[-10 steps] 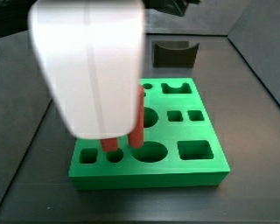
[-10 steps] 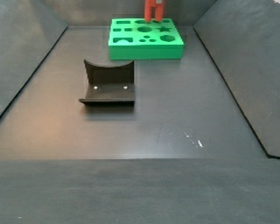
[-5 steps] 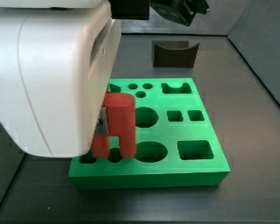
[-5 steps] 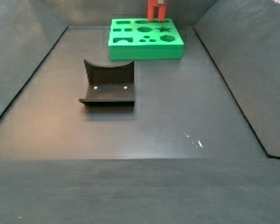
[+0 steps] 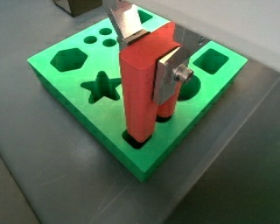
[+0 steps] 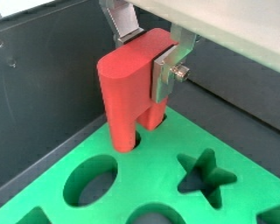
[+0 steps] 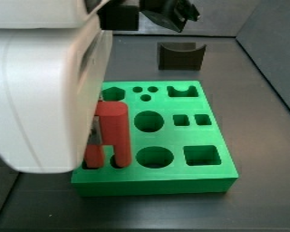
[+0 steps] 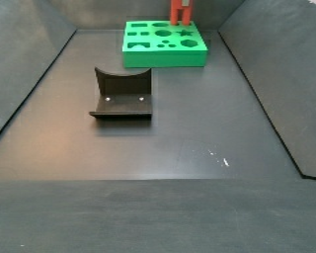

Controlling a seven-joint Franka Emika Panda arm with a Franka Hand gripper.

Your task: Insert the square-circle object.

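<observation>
The hand (image 5: 149, 48) sits over a corner of the green block (image 5: 78, 87), its two silver fingers (image 5: 170, 77) closed on the upper part of the red peg (image 5: 143, 92), one plate on each of two opposite faces; in both wrist views the plates press flat against the peg (image 6: 129, 92). The peg stands upright with its lower end just over two holes at the block's corner, and most of its length shows above the green top. In a wrist view a star hole (image 5: 101, 87) lies just beside the peg, with a hexagon hole (image 5: 67, 60) and small round holes farther along the block. In a side view the white body of the arm (image 7: 39, 86) fills the near side, and the peg (image 7: 111, 134) rises at the block's (image 7: 172, 172) near corner beside a large round hole (image 7: 154, 159). In a side view the block (image 8: 164, 51) sits at the far end of the dark desk (image 8: 188, 138), the peg (image 8: 182, 12) upright at its far edge. The fixture (image 8: 122, 95) stands well apart from the block, nearer mid-desk.
</observation>
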